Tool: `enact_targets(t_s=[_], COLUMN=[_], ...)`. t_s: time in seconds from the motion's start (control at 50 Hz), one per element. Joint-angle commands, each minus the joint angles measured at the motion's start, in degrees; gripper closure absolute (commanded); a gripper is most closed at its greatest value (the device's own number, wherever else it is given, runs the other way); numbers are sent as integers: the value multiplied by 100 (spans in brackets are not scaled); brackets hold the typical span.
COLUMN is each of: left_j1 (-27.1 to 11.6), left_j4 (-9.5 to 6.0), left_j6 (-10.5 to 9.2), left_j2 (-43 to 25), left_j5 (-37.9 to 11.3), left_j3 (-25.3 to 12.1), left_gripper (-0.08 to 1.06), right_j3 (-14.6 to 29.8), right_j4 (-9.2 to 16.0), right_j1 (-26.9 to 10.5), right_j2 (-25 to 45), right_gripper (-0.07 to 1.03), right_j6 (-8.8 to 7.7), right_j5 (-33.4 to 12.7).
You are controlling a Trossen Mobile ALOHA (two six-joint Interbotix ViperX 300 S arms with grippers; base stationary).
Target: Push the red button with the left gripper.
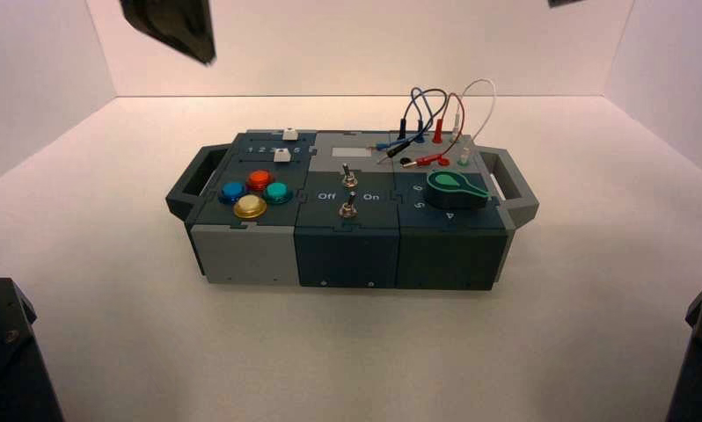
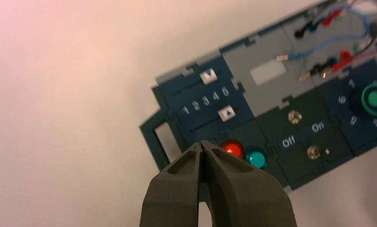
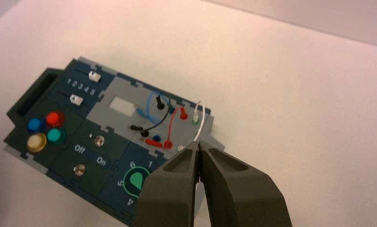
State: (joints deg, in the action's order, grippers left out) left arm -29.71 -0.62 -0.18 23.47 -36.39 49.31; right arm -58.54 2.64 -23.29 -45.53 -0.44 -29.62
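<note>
The red button [image 1: 259, 180] is the far dome of a cluster of four at the left end of the box [image 1: 242, 251], with blue [image 1: 233, 190], teal [image 1: 277, 192] and yellow [image 1: 250, 207] domes around it. My left gripper [image 1: 198, 44] hangs high above and behind the box's left end, well clear of it. In the left wrist view its fingers meet at the tips [image 2: 203, 144], shut and empty, with the red button [image 2: 232, 148] just beside the tips and far below. My right gripper [image 3: 198, 143] is shut and empty, high over the box's right end.
On the box, two white sliders [image 1: 282, 156] sit behind the buttons, two toggle switches [image 1: 348, 207] marked Off and On in the middle, and a green knob [image 1: 453, 187] and plugged wires [image 1: 435, 132] on the right. Dark arm bases [image 1: 9, 352] fill the bottom corners.
</note>
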Motion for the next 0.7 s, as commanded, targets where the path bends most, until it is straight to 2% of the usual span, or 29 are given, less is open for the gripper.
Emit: enact_targets(t_s=[0.02, 0.14, 0.36, 0.7], left_j1=[-202, -343, -378, -545], left_j4=[-18, -88, -193, -202], left_j6=[-9, -26, -18, -18], left_j2=[-325, -721, -1222, -1846], left_j5=[-9, -9, -18, -18], left_j3=[-246, -404, -562, -580], left_gripper=[101, 101, 101, 101], right_j3=[229, 229, 237, 220], right_j4=[35, 53, 79, 88], right_j1=[-62, -79, -79, -79], right_j2=[53, 105, 132, 114], right_gripper=[99, 99, 99, 99], right_j6=[0, 0, 0, 0], right_j5=[18, 18, -53, -114])
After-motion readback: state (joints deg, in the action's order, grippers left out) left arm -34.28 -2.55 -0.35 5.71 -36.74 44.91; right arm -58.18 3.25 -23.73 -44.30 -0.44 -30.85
